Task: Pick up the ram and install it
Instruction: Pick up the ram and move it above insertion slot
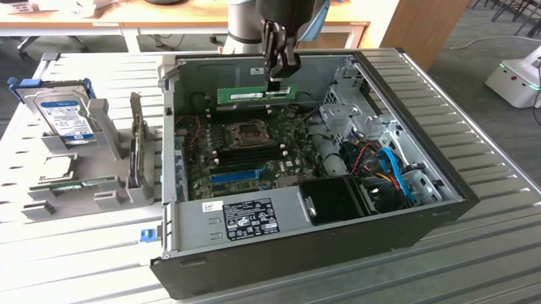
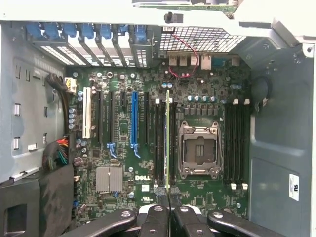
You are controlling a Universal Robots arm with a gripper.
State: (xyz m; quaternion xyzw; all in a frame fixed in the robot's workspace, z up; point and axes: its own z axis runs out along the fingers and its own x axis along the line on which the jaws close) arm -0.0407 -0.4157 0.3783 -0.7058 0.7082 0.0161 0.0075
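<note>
The ram (image 1: pixel 253 95) is a long green stick with a pale label, held level above the back of the open computer case (image 1: pixel 321 253). My gripper (image 1: pixel 280 81) comes down from above and is shut on the stick's end at the exterior view's right. In the wrist view the ram (image 2: pixel 168 143) shows edge-on as a thin line running out from my gripper (image 2: pixel 168 195). It lines up over the black memory slots (image 2: pixel 159 143) beside the CPU socket (image 2: pixel 200 150). How far it hangs above the slots I cannot tell.
A silver hard drive with a blue label (image 1: pixel 68 120) stands in a grey holder on the exterior view's left, with another green stick (image 1: pixel 80 185) lying lower in that holder. Inside the case are a blue slot (image 1: pixel 235 175), cables (image 1: pixel 384 168) and a drive cage (image 1: pixel 343 101).
</note>
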